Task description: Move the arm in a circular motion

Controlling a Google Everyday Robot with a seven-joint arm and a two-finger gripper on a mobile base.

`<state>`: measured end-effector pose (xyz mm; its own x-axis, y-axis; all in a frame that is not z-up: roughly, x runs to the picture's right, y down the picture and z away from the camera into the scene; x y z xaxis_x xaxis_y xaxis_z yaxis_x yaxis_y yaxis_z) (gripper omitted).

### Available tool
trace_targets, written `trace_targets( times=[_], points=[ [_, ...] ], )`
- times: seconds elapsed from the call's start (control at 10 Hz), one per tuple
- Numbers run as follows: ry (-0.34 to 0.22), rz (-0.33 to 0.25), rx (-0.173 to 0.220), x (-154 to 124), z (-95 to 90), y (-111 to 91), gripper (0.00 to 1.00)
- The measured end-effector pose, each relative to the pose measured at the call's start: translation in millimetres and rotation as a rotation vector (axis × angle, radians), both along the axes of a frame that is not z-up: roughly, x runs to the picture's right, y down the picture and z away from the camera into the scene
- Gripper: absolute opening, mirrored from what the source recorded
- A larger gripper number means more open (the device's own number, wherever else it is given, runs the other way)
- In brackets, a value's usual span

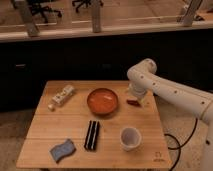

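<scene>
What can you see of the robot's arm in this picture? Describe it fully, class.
The arm is white and glossy, built of thick rounded tube segments dotted with small dark spots. It enters from the right, bends at a bulbous joint and turns down to the gripper, which hangs low over the wooden table, right of the orange bowl.
</scene>
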<state>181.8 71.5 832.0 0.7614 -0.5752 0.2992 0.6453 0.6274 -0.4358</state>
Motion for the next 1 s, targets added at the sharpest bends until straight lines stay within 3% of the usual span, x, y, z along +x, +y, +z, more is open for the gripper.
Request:
trace_targets(
  times=[1.0],
  points=[
    [-0.041, -0.049, 0.022, -3.8, -3.0, 1.5, 0.80]
  ],
)
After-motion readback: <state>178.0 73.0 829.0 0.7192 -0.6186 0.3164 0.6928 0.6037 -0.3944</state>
